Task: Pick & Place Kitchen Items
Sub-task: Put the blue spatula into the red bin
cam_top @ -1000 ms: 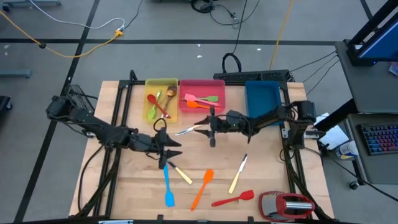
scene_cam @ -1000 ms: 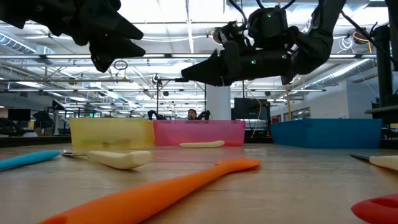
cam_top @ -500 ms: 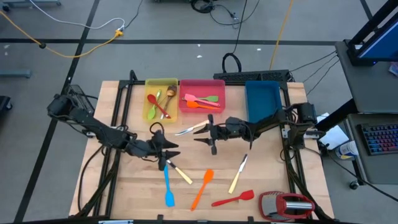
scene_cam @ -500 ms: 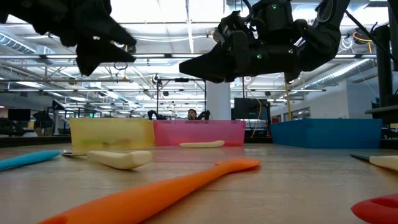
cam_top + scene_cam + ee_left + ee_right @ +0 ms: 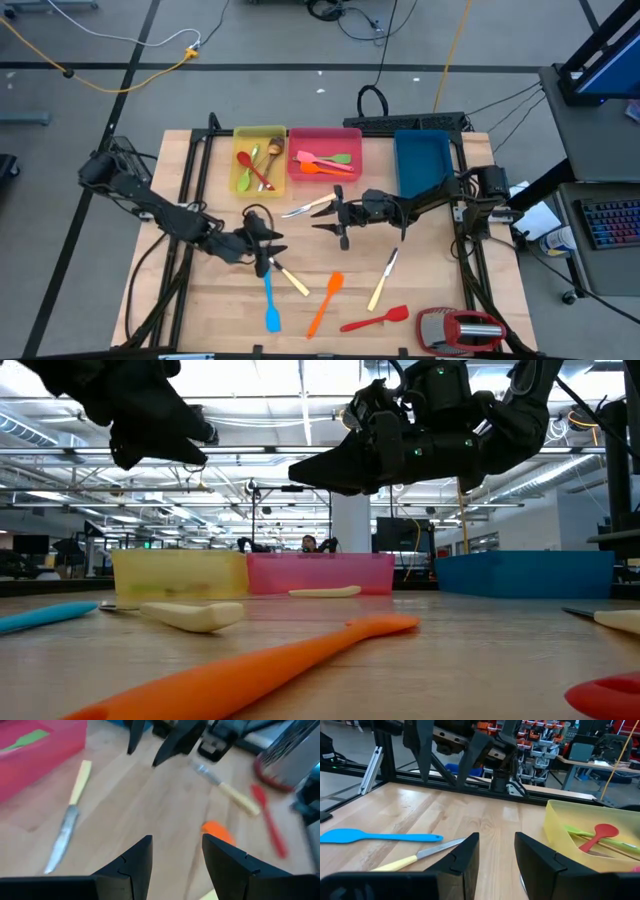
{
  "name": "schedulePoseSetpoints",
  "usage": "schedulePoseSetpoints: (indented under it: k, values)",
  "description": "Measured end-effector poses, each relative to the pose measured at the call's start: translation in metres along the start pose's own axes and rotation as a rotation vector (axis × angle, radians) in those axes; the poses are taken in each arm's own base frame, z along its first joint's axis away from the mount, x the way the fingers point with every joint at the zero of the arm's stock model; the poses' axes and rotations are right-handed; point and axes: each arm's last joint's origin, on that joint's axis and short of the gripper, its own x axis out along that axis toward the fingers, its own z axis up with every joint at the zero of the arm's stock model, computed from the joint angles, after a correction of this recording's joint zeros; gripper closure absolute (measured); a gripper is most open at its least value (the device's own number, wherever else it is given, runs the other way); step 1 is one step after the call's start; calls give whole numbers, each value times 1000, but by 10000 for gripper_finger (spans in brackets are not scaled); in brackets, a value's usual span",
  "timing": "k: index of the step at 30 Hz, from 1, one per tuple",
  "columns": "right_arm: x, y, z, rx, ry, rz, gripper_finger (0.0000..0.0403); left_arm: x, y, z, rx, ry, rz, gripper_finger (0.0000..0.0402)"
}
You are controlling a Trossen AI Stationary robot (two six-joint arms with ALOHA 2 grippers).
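Observation:
Both grippers hang open over the middle of the table and hold nothing. My left gripper (image 5: 270, 247) (image 5: 160, 445) (image 5: 175, 851) hovers above the blade end of a cream-handled knife (image 5: 291, 279) (image 5: 190, 615). My right gripper (image 5: 326, 215) (image 5: 312, 473) (image 5: 496, 851) points toward the table's left, beside another cream-handled knife (image 5: 308, 207) (image 5: 70, 817). Lying flat on the table are a blue spatula (image 5: 270, 300) (image 5: 380, 837), an orange spatula (image 5: 325, 303) (image 5: 250, 672), a third knife (image 5: 382, 279) and a red spatula (image 5: 375, 319).
A yellow tray (image 5: 240, 135) with spoons, a pink tray (image 5: 324, 131) with spatulas and a blue tray (image 5: 400, 165) stand along the far edge. A red-and-silver gadget (image 5: 460, 328) sits at the near right corner. Bare wood lies between the two grippers.
My left gripper has swung a little toward the table's near left and turned about its wrist. My right gripper has shifted a little toward the near edge, then kept still. No utensil has moved.

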Motion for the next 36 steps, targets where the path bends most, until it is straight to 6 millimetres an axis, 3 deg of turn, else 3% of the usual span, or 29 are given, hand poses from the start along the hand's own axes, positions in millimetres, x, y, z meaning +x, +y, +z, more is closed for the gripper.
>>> schedulePoseSetpoints:
  k: [11, 14, 17, 26, 31, 36]
  values:
    - [0, 0, -1, 2, 12, 0, 287, 25, -36, 9, 32, 329, 57, 227]
    - [0, 0, -2, 3, 23, 1, 287, 32, -43, 2, 20, 465, 73, 227]
    - [0, 0, -3, 9, 28, 1, 287, 39, -47, -6, -108, 594, 117, 227]
    - [0, 0, -4, 28, 45, 3, 287, 65, -48, -57, -418, 968, 291, 227]
    - [0, 1, -6, 69, 64, 5, 287, 76, -46, -66, -421, 1004, 312, 227]
    - [0, 1, -7, 67, 72, 5, 287, 74, -45, -61, -469, 974, 321, 227]
